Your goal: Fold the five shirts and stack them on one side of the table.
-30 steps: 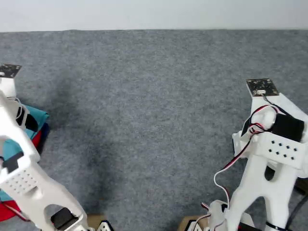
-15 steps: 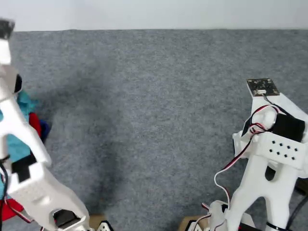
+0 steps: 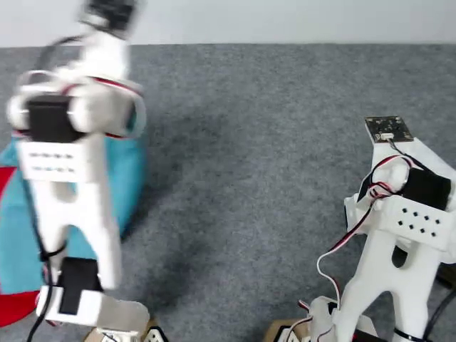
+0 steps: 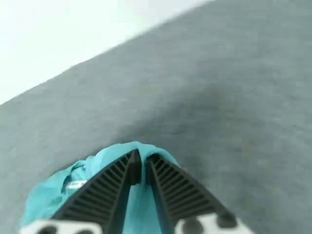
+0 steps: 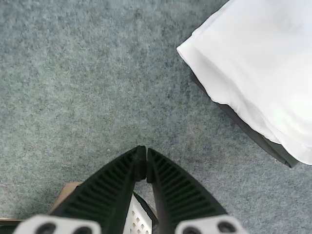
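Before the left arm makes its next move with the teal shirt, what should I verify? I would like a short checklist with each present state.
1. Left gripper shut on the teal shirt: ok.
2. Teal shirt free of the red shirt beneath it: cannot tell.
3. Right gripper shut, holding nothing, above the grey mat: ok.
4. White shirt lying folded on the dark shirt: ok.
5. Every shirt folded: not ok, the teal one hangs loose.

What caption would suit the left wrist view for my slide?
Left gripper shut on a teal shirt, held over the grey table.
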